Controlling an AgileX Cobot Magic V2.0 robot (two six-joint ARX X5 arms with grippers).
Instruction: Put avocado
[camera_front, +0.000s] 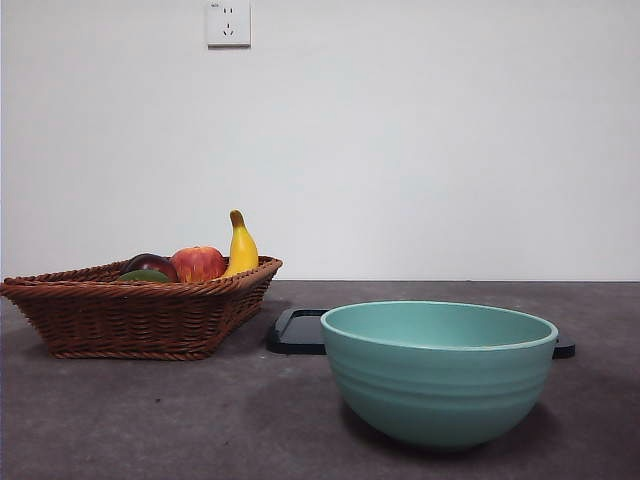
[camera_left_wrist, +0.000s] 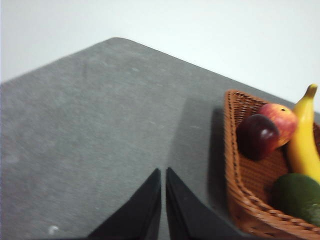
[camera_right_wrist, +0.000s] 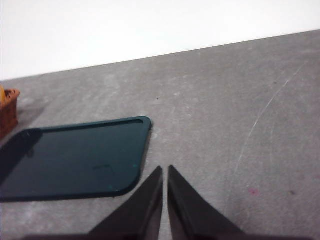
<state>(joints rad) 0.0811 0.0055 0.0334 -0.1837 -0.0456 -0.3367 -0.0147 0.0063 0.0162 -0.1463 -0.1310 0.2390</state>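
A grey, faintly mottled table (camera_front: 150, 420) ran back to a plain white wall (camera_front: 400, 140), where a white power socket (camera_front: 228, 23) sat high up. Toward the table's left side stood a brown wicker basket (camera_front: 120, 315) holding four pieces of fruit: a yellow banana (camera_front: 241, 250) standing upright against the far rim, a red apple (camera_front: 198, 263) beside it, a dark purple-red round fruit (camera_front: 150, 263) next to the apple, and the avocado (camera_left_wrist: 297, 197) lying low in the basket at its near side. The avocado appeared dark olive-green with dull, slightly rough skin and a rounded shape; in the front view only its top showed over the wicker rim. Near the table's front edge sat an empty pale teal bowl (camera_front: 438, 375) with ribbed sides, and behind it lay a flat dark tray (camera_right_wrist: 75, 157) with rounded corners, bare on top. The left gripper (camera_left_wrist: 163, 172) hung above bare table just beside the basket's outer wall, its jaws pressed together and grasping nothing. The right gripper (camera_right_wrist: 165, 170) hung over the table just beside a corner of the tray, its jaws likewise closed on nothing. Neither arm showed in the front view.
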